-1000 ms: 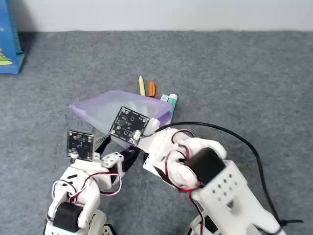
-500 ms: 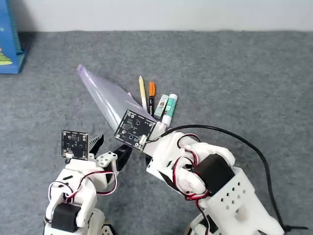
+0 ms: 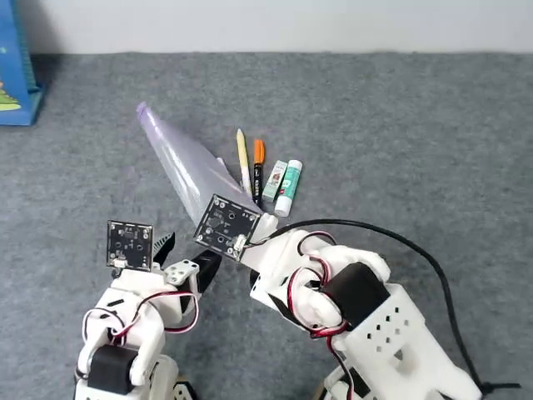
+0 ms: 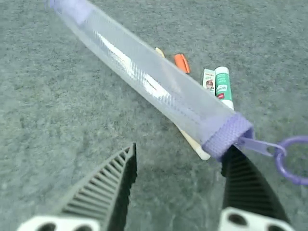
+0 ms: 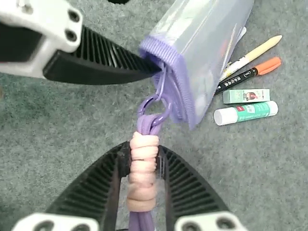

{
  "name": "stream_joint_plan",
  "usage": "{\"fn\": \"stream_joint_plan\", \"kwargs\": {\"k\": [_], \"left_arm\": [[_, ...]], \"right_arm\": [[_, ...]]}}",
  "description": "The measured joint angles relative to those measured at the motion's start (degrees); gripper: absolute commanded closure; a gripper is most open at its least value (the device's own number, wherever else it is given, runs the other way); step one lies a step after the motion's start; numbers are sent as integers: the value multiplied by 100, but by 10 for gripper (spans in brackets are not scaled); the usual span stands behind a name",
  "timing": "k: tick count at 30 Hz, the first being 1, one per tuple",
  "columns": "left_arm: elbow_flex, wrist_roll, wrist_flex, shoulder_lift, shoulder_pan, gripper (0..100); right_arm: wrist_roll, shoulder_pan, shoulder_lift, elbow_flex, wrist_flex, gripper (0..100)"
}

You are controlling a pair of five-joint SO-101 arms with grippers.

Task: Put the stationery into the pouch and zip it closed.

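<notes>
High view: pouch [image 3: 178, 158] end beneath arm [image 3: 293, 260]

We've got a grey felt-ish mat [image 3: 416, 125] covering the whole table, a blue box [image 3: 15, 75] with some colourful print poking in at the upper left edge, and a pale wall [image 3: 291, 25] along the top.

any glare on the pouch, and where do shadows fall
Left wrist view: a pale streak of glare runs along the pouch, with a soft shadow on the mat under its zip end. Right wrist view: sheen on the pouch's clear side; the pull in the right gripper is evenly lit. High view: flat light, faint shadows.
</notes>
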Motion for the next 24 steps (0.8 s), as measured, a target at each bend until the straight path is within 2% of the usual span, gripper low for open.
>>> {"fn": "stream_joint_plan", "kwargs": {"k": [19, 24], "left_arm": [[-343, -141, 202, 0, 149, 742], [-167, -141, -35, 0, 193, 874]], "right_arm": [[9, -114, -9, 18, -70, 989], [9, -633, -9, 18, 237, 989]]}}
